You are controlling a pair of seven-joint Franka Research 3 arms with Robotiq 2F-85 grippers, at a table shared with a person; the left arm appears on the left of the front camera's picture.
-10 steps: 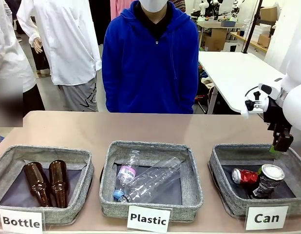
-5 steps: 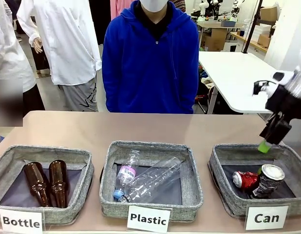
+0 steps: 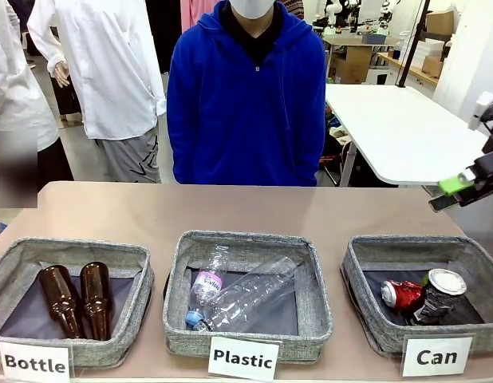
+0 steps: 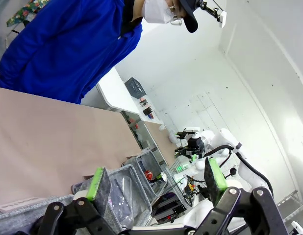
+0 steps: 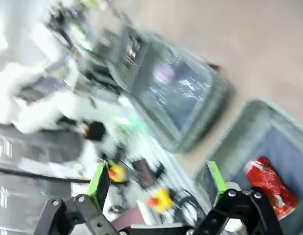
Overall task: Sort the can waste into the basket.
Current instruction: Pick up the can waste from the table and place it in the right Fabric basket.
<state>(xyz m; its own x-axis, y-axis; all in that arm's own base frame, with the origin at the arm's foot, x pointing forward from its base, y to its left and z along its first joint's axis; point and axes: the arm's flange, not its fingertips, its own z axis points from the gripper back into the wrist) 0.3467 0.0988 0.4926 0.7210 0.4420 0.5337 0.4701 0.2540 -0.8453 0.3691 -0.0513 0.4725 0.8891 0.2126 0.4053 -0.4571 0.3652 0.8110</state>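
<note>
Both pieces of can waste lie in the basket (image 3: 364, 249), the grey bin signed "Can" at the front right. The red can (image 3: 400, 293) rests on its side, and the dark can (image 3: 439, 295) with the silver top stands tilted beside it. My right gripper (image 3: 447, 194) hangs open above and right of the basket, fingers pointing left, holding nothing. The blurred right wrist view shows open fingers (image 5: 99, 180) with the red can (image 5: 269, 188) and the basket (image 5: 252, 113) below. My left gripper (image 4: 156, 178) is open and empty, high over the table.
The grey bin signed "Plastic" (image 3: 179, 275) in the middle holds clear bottles. The bin signed "Bottle" (image 3: 7, 267) on the left holds two brown glass bottles. A person in a blue hoodie (image 3: 246, 104) stands at the table's far side. Bare tabletop (image 3: 230, 209) lies behind the bins.
My right gripper has lifted away from over the Can basket, moving up and to the right and turning its fingers sideways. Both cans stay in the basket.
</note>
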